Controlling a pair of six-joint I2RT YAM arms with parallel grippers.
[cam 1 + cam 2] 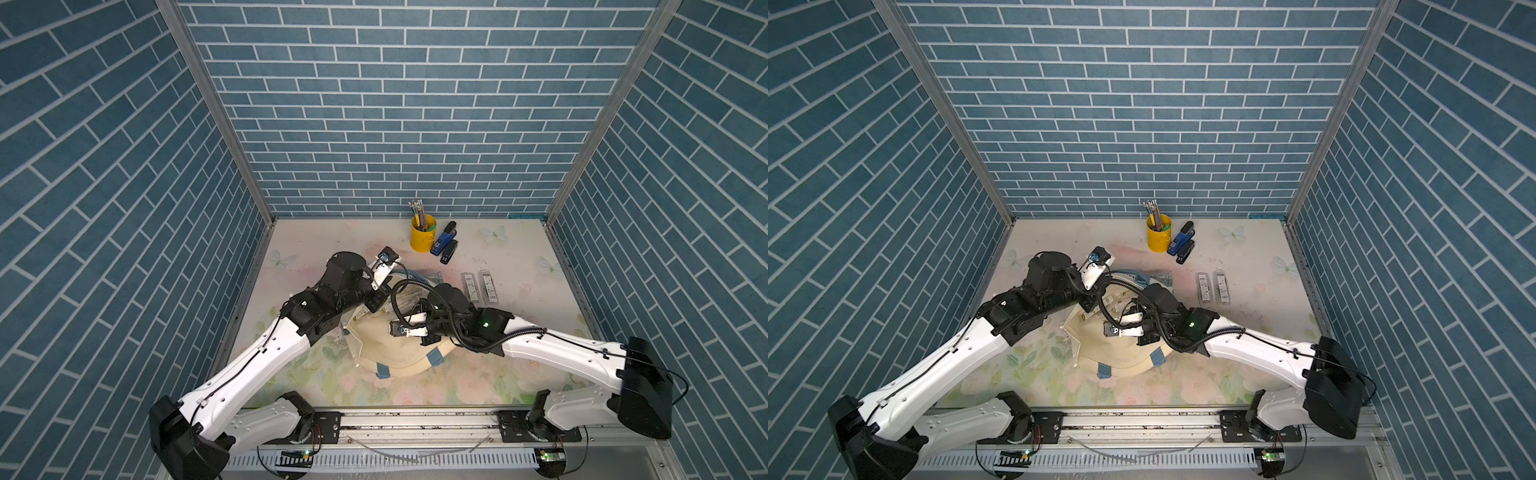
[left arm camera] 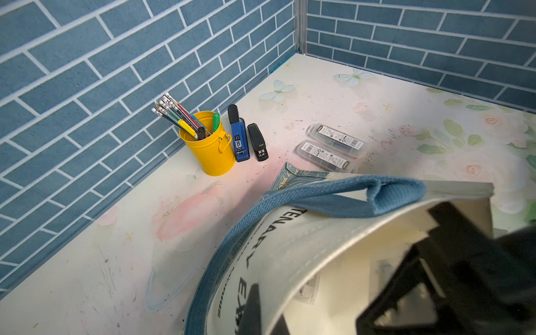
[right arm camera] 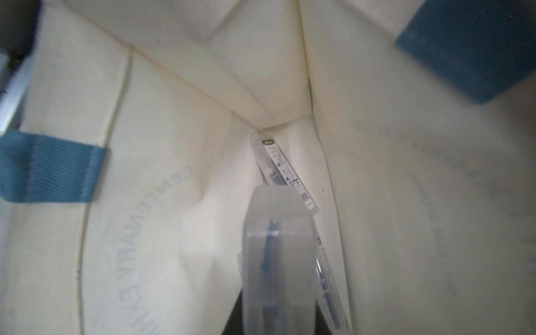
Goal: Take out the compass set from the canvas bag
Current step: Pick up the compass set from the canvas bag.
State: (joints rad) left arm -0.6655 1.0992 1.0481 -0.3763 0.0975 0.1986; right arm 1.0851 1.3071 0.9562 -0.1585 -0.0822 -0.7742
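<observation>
one long, clear, hard plastic compass set is sitting in the right gripper, deep inside the large cream canvas bag with light blue straps. i am judging that it is handling light and stiff, but its smooth walls are looking slippery, so gripping across the narrow width near one end is seeming the safest hold. the dark jaw tips are showing on both sides of the case in the right wrist view; the case is standing straight out before the camera, so i am reading the claw as narrow and clamping it. a second case is lying deeper in the fold, and a third case is leaning just beside the held one. the left gripper is pinching shut on the rim of the bag and holding the mouth open. outside, a pair of cases is lying side by side on the flowered table, near the bag.
</observation>
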